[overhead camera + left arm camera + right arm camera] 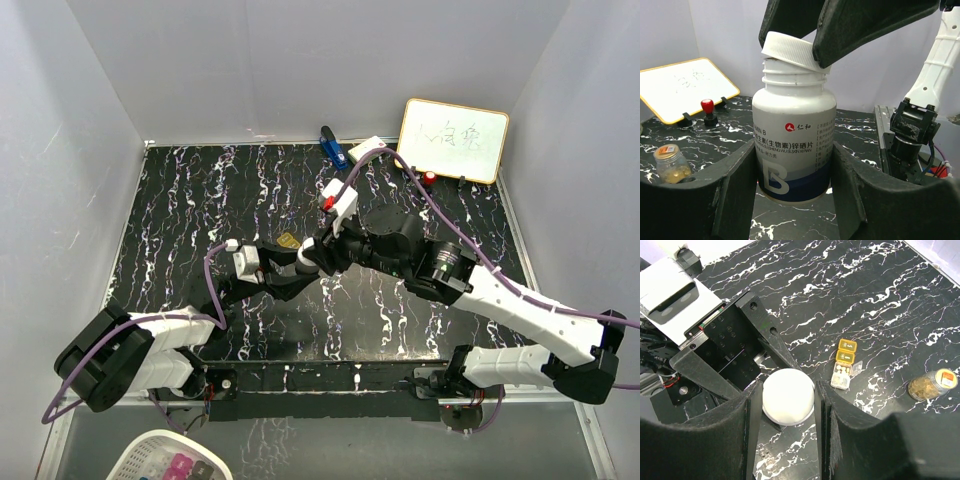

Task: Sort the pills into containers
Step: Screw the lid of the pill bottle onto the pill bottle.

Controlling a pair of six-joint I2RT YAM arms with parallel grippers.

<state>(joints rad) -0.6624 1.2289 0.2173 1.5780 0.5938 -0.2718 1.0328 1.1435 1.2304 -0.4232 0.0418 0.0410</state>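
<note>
My left gripper [794, 167] is shut on the lower body of a white bottle [794, 135] with a dark blue band, and holds it upright. Its white round cap [790, 50] rests tilted over the threaded neck, between the right gripper's fingers [860, 25]. From above, my right gripper [786, 402] is shut on that cap [788, 396]. A small oblong box [844, 369] lies on the table, with two yellow lids and a clear end that shows white pills [841, 371]. A golden-amber bottle [930, 385] stands further right. Both grippers meet at mid-table [310, 258].
A whiteboard [452, 138] leans at the back right, with a red-knobbed item [428, 178] in front of it. A blue object [333, 148] lies at the back edge. A white basket [170, 460] sits below the table's near edge. Grey walls enclose the black marbled table [200, 200].
</note>
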